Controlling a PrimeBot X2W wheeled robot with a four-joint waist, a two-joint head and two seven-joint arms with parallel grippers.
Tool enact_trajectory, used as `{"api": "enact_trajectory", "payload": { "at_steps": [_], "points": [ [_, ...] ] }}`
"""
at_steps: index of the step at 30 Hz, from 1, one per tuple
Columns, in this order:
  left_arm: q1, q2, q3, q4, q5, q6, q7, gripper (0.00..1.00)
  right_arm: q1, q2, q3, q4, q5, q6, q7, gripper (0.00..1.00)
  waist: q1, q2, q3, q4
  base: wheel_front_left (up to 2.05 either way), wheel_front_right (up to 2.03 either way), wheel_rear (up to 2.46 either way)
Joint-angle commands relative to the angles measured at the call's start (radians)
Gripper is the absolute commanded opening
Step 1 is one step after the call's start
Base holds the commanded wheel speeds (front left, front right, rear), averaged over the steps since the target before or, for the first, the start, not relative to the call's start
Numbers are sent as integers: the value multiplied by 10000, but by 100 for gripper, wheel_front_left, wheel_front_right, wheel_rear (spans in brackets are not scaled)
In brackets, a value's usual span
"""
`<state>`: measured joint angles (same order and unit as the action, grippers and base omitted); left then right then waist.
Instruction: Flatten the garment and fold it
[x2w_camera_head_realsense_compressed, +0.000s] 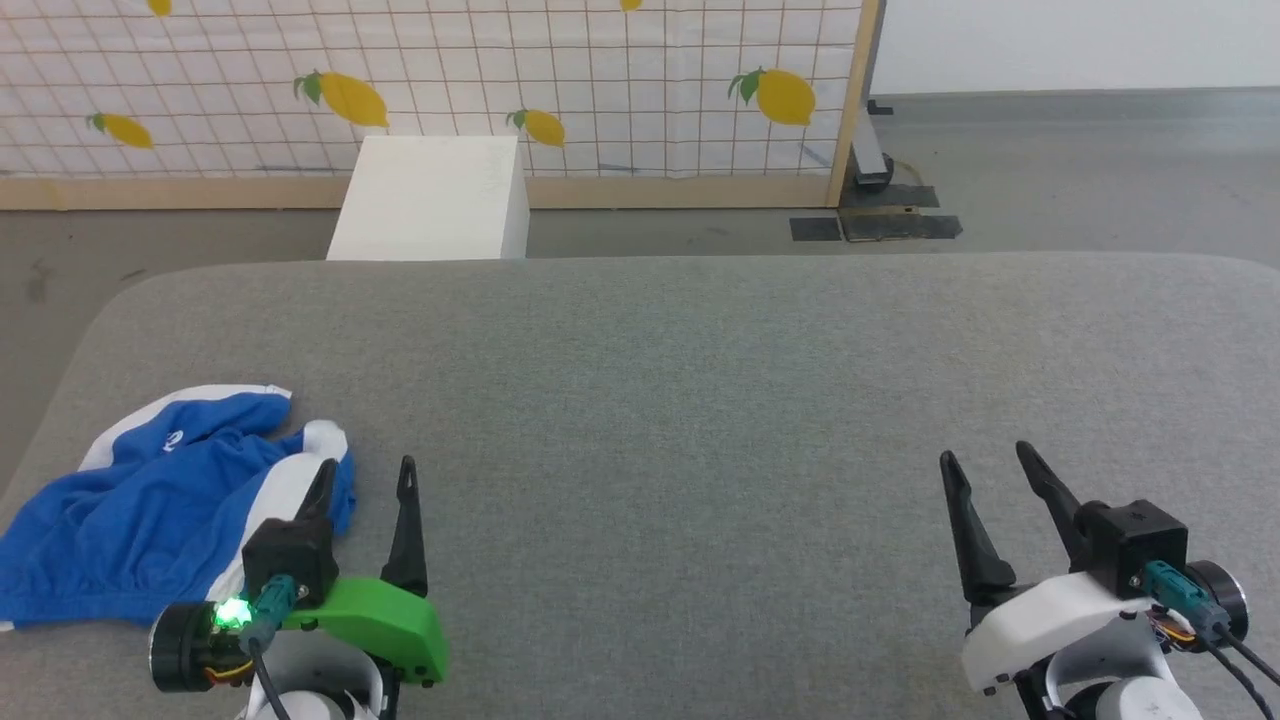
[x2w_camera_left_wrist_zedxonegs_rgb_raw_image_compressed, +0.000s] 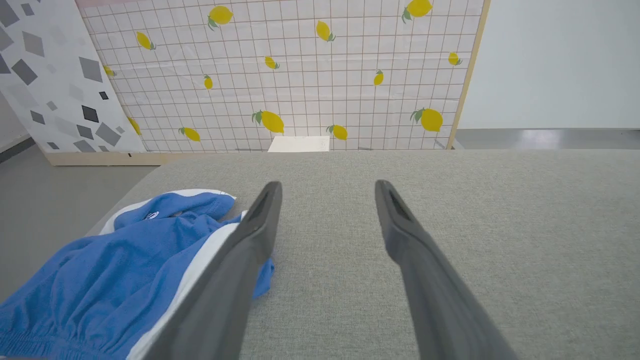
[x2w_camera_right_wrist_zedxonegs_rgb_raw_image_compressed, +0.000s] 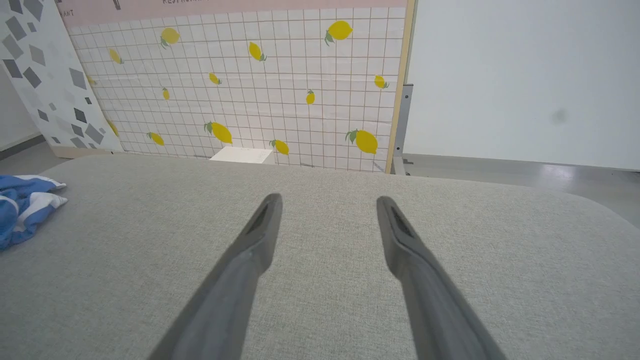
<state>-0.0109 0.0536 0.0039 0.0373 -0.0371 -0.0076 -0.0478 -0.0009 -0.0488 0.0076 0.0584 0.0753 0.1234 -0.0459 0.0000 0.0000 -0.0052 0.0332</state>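
The blue garment (x2w_camera_head_realsense_compressed: 150, 510) with white stripes lies crumpled in a heap at the near left corner of the grey padded table (x2w_camera_head_realsense_compressed: 700, 400). In the left wrist view the garment (x2w_camera_left_wrist_zedxonegs_rgb_raw_image_compressed: 115, 280) spreads at the lower left, partly under my left finger. My left gripper (x2w_camera_head_realsense_compressed: 368, 475) is open, hovering just right of the heap's edge, with nothing between its fingers. The left gripper (x2w_camera_left_wrist_zedxonegs_rgb_raw_image_compressed: 327, 192) points across bare table. My right gripper (x2w_camera_head_realsense_compressed: 985, 463) is open far to the right, holding nothing. From the right wrist, the right gripper (x2w_camera_right_wrist_zedxonegs_rgb_raw_image_compressed: 327, 205) shows open and the garment (x2w_camera_right_wrist_zedxonegs_rgb_raw_image_compressed: 22, 207) sits at the far left.
A white box (x2w_camera_head_realsense_compressed: 432, 198) stands on the floor behind the table's far edge. A lemon-print grid panel (x2w_camera_head_realsense_compressed: 450, 80) with a wooden frame lines the back. The table's rounded left edge (x2w_camera_head_realsense_compressed: 60, 400) runs close to the garment.
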Motion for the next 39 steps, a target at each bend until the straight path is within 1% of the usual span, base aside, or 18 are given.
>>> {"api": "enact_trajectory", "payload": {
  "at_steps": [1, 24, 39],
  "points": [
    [154, -2, 46, 50, -116, -20, -135, 100, 102, -3, 37, 81, 135, 17, -144, 100, 0, 0, -4, 107, 0, 0, 0],
    [341, -9, 243, 324, -390, -34, -608, 100, 140, -6, 254, 607, 702, 30, -620, 100, 0, 0, 19, 1356, 0, 0, 0],
    [442, -15, 353, 467, -598, -8, -914, 100, 150, -7, 402, 960, 1019, 39, -927, 100, 0, 0, 47, 2054, 0, 0, 0]
  ]
}}
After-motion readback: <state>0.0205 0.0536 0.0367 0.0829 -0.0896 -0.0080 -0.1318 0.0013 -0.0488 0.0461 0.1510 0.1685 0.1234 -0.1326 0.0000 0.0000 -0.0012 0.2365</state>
